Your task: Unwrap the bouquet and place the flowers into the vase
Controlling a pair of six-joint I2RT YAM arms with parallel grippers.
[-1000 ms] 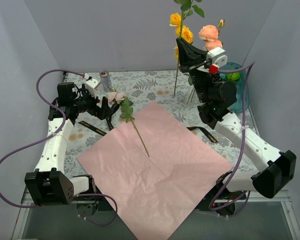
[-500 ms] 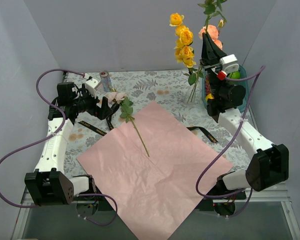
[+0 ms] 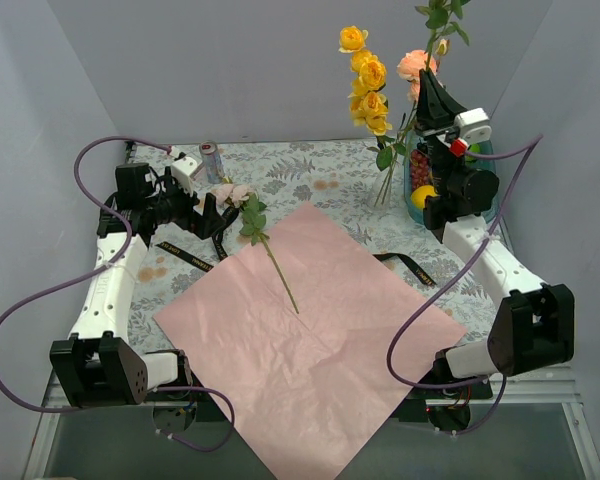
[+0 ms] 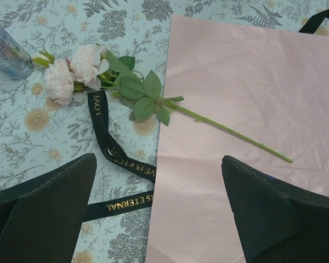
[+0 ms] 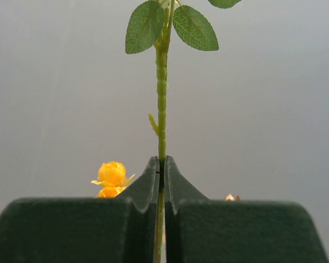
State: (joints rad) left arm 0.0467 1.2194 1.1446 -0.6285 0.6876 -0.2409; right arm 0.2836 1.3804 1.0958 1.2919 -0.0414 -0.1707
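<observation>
From high behind the arm bases, the top view takes in the whole desk [image 3: 310, 165]. The left wrist view looks down, close over the pink paper [image 4: 252, 109] and lone flower [image 4: 145, 104], both shared with it. The right wrist view faces grey wall [image 5: 263, 137] along a stem [image 5: 162, 109].

Even soft light — soft, faint shadows

A: Flowers?
B: One green leafy stem [image 5: 162, 98] is upright, pinched in the right gripper [image 5: 161, 167]. Yellow blooms [image 3: 368, 85] stand in the vase [image 3: 383, 195], just left of it.
A: Rest?
B: One pale pink flower [image 4: 88, 68] lies flat ahead of the left gripper [image 4: 158, 163], its stem on the pink sheet [image 4: 247, 82], with the black ribbon [image 4: 107, 145] beside it.
</observation>
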